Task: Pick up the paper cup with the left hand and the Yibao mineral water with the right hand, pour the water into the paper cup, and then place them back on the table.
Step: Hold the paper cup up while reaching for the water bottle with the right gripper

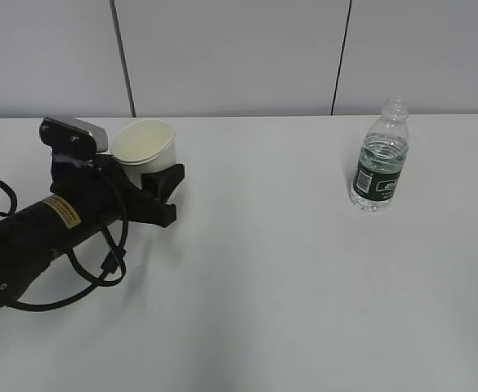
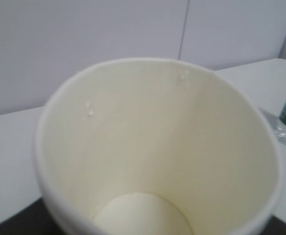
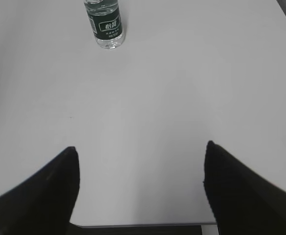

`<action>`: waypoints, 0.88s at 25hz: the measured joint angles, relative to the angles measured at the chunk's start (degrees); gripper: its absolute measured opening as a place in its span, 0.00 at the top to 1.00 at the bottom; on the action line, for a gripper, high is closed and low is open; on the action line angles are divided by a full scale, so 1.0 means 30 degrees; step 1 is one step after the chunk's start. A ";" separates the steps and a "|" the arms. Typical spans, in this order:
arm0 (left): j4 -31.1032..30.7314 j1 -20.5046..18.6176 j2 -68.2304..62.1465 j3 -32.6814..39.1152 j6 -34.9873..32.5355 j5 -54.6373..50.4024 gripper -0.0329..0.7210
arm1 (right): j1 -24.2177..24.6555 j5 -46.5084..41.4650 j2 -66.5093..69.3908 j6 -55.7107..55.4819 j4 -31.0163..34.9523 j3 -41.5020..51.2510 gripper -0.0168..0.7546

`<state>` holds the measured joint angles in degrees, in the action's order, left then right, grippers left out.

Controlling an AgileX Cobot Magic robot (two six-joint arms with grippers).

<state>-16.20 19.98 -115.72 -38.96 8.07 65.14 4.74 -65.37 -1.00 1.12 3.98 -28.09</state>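
Note:
The cream-white paper cup sits between the fingers of my left gripper at the table's far left. The gripper looks shut on its lower wall, and the near finger shows in front of it. In the left wrist view the cup fills the frame; its inside is empty apart from a few drops on the wall. The Yibao mineral water stands upright and capless at the far right, with water inside. My right gripper is open and empty, well above the table's near edge, far from the bottle.
The white table lies between cup and bottle. Its front edge shows under the right gripper. A grey panelled wall stands behind the table. The left arm's cable loops above the tabletop.

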 joint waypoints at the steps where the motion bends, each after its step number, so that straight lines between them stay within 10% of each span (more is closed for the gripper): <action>1: -0.0025 0.0405 0.0111 0.0000 0.0056 -0.0020 0.42 | 0.0000 0.0001 0.0000 0.0000 0.0092 0.0000 0.22; 22: -0.0500 0.2294 0.0371 0.0038 0.0276 -0.0782 0.42 | 0.0000 1.2837 0.8282 0.0152 0.0006 0.0082 0.22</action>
<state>-17.70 26.87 -114.60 -38.85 8.90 62.80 4.74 -26.85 23.85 1.58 4.00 -27.85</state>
